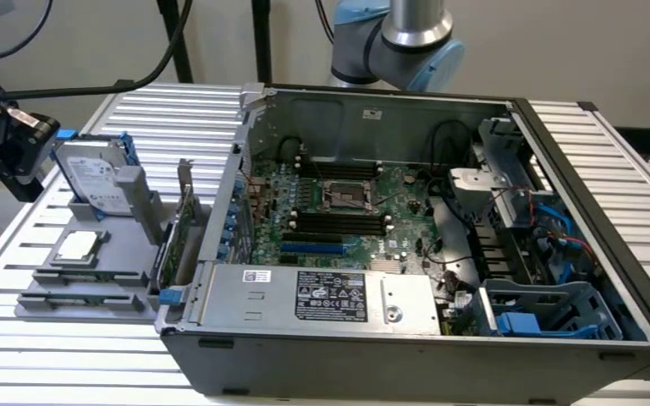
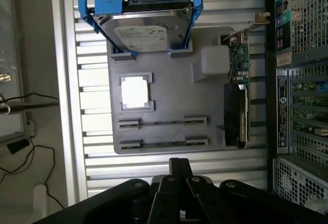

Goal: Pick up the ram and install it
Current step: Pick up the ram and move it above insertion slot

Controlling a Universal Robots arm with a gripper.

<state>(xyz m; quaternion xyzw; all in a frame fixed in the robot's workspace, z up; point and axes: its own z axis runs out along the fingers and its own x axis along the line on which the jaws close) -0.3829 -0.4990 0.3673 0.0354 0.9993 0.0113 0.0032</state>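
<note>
Two ram sticks lie edge-up in the slots of a grey holder tray [image 2: 169, 96]; they are thin green strips, one [image 2: 161, 124] beside the other [image 2: 161, 143]. In the exterior view the same two ram sticks [image 1: 90, 275] [image 1: 77, 298] sit at the tray's near end, left of the open computer case [image 1: 415, 338]. My gripper [image 2: 179, 163] hovers high above the slatted table, just off the tray edge nearest the sticks, shut with nothing between its fingers. The gripper [image 1: 14, 173] hangs at the exterior view's far left. The motherboard's black memory slots [image 1: 337, 224] lie inside the case.
The tray also holds a hard drive in a blue frame [image 2: 141, 26], a square silver processor [image 2: 136, 92] and an upright expansion card [image 2: 238, 101]. Cables [image 2: 25, 157] lie off the table edge. The case's power supply [image 1: 325, 296] and blue drive cage [image 1: 551, 313] crowd its front.
</note>
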